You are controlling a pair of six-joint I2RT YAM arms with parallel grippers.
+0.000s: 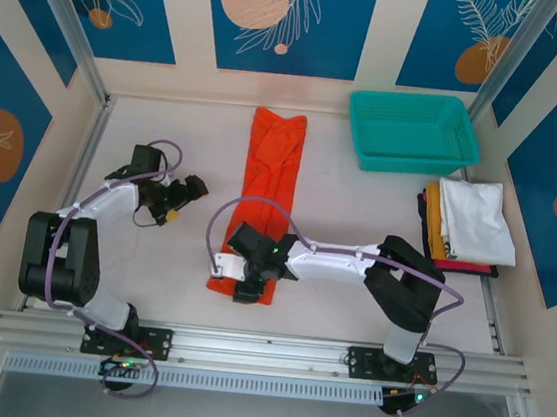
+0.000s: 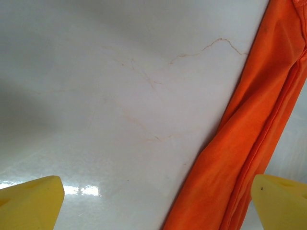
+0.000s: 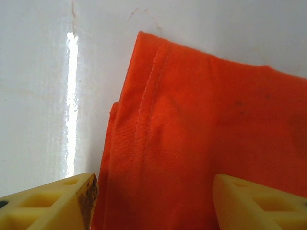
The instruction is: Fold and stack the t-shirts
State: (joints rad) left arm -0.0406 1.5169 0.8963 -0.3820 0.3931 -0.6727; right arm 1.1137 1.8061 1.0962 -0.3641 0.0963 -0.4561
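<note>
A bright orange-red t-shirt (image 1: pixel 273 168) lies as a long narrow strip down the middle of the table, also seen in the left wrist view (image 2: pixel 249 143) and the right wrist view (image 3: pixel 201 134). My right gripper (image 1: pixel 250 284) is down at the strip's near end. Its jaws (image 3: pixel 153 201) are open and straddle the flat hemmed corner, which is not pinched. My left gripper (image 1: pixel 187 201) hovers wide open (image 2: pixel 156 201) over bare table just left of the strip, holding nothing. A stack of folded t-shirts (image 1: pixel 468 225), white on top, sits at the right.
A teal mesh basket (image 1: pixel 413 131) stands at the back right, just behind the folded stack. Metal frame posts and patterned walls close in the table on three sides. The white tabletop (image 1: pixel 167 125) lies bare left of the strip.
</note>
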